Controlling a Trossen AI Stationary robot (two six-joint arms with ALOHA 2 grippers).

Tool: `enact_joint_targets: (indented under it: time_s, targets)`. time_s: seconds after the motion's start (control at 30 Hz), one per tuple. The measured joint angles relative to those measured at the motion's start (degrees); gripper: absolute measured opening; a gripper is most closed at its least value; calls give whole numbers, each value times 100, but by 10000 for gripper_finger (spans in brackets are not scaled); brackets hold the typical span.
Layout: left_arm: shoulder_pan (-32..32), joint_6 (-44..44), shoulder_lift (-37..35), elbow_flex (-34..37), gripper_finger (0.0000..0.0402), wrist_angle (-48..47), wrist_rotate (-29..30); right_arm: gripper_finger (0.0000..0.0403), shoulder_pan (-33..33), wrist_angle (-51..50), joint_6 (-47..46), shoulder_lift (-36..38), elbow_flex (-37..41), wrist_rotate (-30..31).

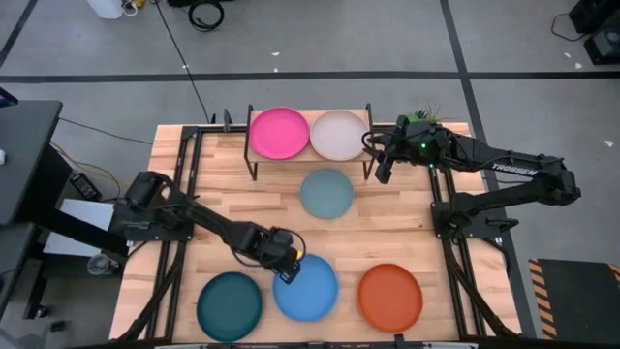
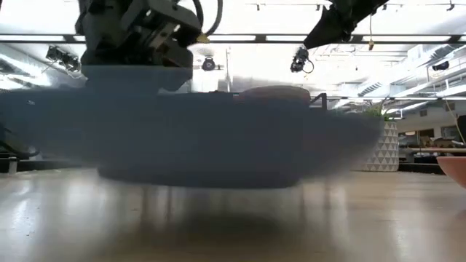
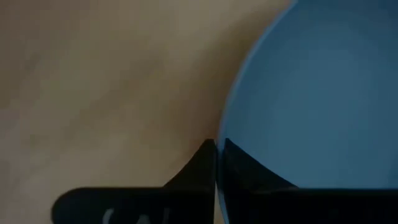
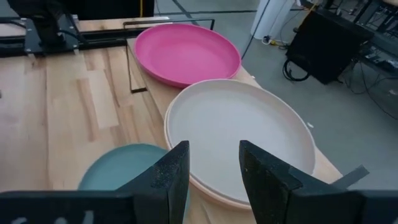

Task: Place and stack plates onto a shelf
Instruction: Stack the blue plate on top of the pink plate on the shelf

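Six plates show on the rig, one of each colour. The slatted wooden table (image 1: 223, 208) sits on a grey taped floor; the low view looks into a big room with ceiling strip lights and a patterned white planter (image 2: 384, 145).

Magenta plate (image 1: 279, 132) and cream plate (image 1: 339, 135) sit side by side on the shelf (image 1: 310, 158). The right gripper (image 1: 384, 165) hovers just beside the cream plate's edge, fingers spread apart, nothing between them. The pale blue plate (image 1: 326, 193) lies on the table just past that gripper, below the shelf.

The left gripper (image 1: 290, 274) is pressed together on the far left rim of the bright blue plate (image 1: 308, 289). The dark teal plate (image 1: 230, 304) is just to one side of it, the orange plate (image 1: 390, 296) beyond the blue one.
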State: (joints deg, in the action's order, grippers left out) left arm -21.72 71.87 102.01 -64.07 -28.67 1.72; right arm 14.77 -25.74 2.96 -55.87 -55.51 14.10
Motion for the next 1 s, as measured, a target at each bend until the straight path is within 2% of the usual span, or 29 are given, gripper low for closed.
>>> enact_joint_targets:
  time_s: [0.17, 0.43, 0.63, 0.77, 1.0]
  targets:
    - [419, -615, -645, 2, 14, -333, -287, 146, 7, -9, 7, 2, 0, -241]
    - [1752, -1409, -1898, 0, 13, -430, -1946, 146, 74, -287, 210, 0, -197, -336]
    - [3118, -1513, -2663, 0, 13, -329, -3425, 146, 306, -429, 356, 13, -541, -171]
    - [4030, -1378, -3111, -2, 13, -25, -4144, 146, 466, -419, 464, 8, -632, -174]
    - [5277, -1001, -3351, -168, 13, 161, -4751, 146, 577, -464, 437, 11, -632, -335]
